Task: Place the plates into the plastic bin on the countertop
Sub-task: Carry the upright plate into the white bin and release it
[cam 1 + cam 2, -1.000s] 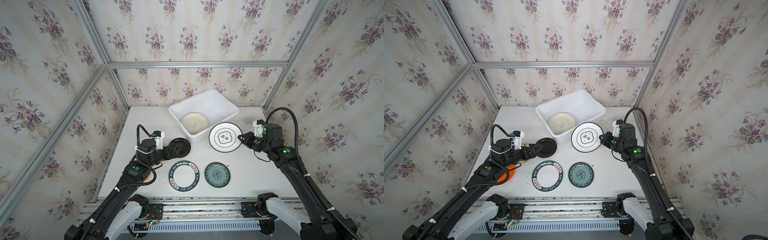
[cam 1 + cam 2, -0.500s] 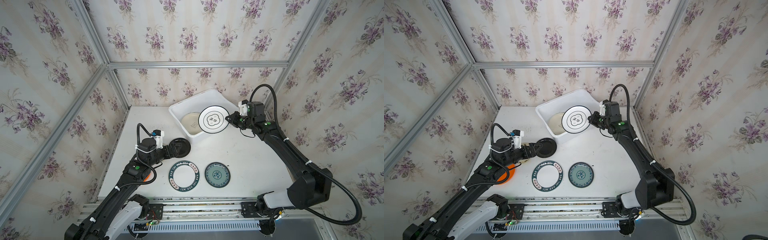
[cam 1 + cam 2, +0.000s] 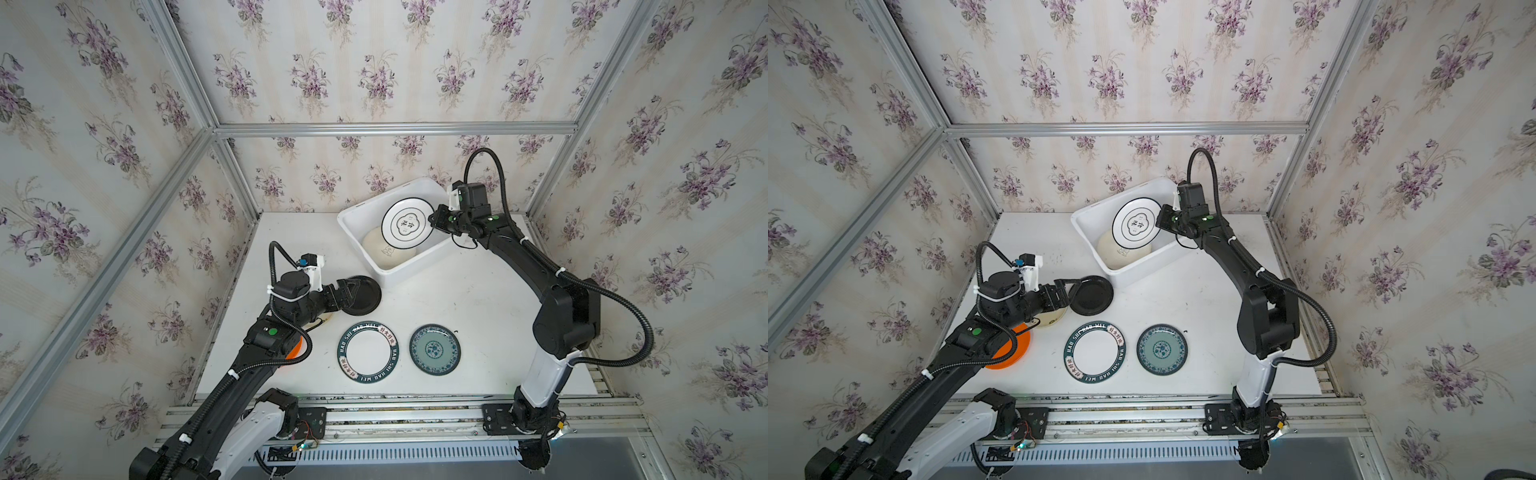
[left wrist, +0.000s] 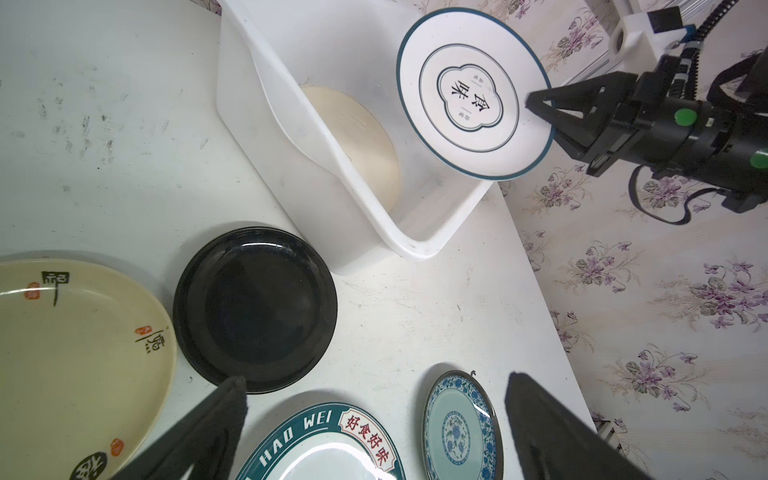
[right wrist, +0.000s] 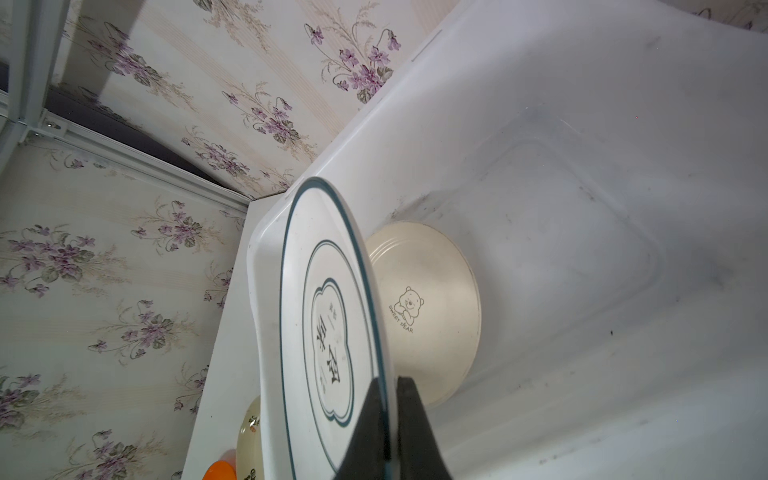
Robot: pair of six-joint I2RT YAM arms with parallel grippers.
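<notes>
The white plate [image 3: 405, 223], pinched at 3 o'clock by closed right jaws, could be cracked against the cream plate [image 3: 384, 258] if released tilted; left jaws are held wide, empty.

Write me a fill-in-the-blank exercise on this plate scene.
The right gripper holds the ____ dark-rimmed plate.
The bear-printed plate lying in the plastic bin is ____.
The left gripper stands ____ near the black plate.
Missing words: white; cream; open.

Bright, even light; soft shadows; wide-angle bending at edges.
</notes>
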